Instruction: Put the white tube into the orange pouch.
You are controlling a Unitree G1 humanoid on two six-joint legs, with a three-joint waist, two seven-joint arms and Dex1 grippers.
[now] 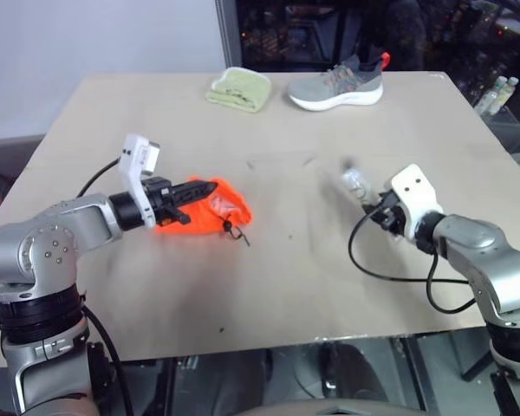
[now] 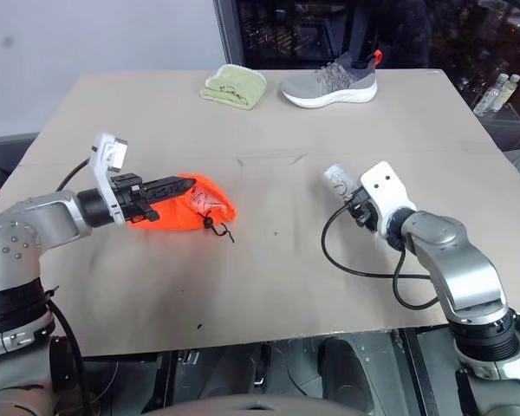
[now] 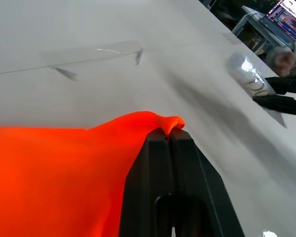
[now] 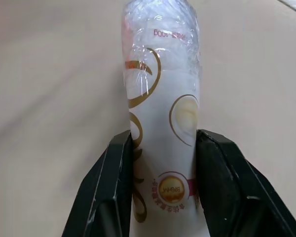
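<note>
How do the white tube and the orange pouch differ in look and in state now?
The white tube is stiff, pale, with gold rings; the orange pouch is soft, bright fabric. The tube is clamped between the right gripper fingers; the left gripper pinches the pouch's edge. Each is held by one gripper.

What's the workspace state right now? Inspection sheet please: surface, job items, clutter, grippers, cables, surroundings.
Surface: tan table, strip of clear tape near its middle.
Job's things: white tube clamped in the right gripper; orange pouch held up by the left gripper, one edge pinched.
Clutter: pale green cloth and grey sneaker at the far edge.
Grippers: left gripper shut on the pouch fabric; right gripper shut on the tube.
Cables: black cable looping from the right wrist.
Surroundings: bottles beyond the far right corner.
</note>
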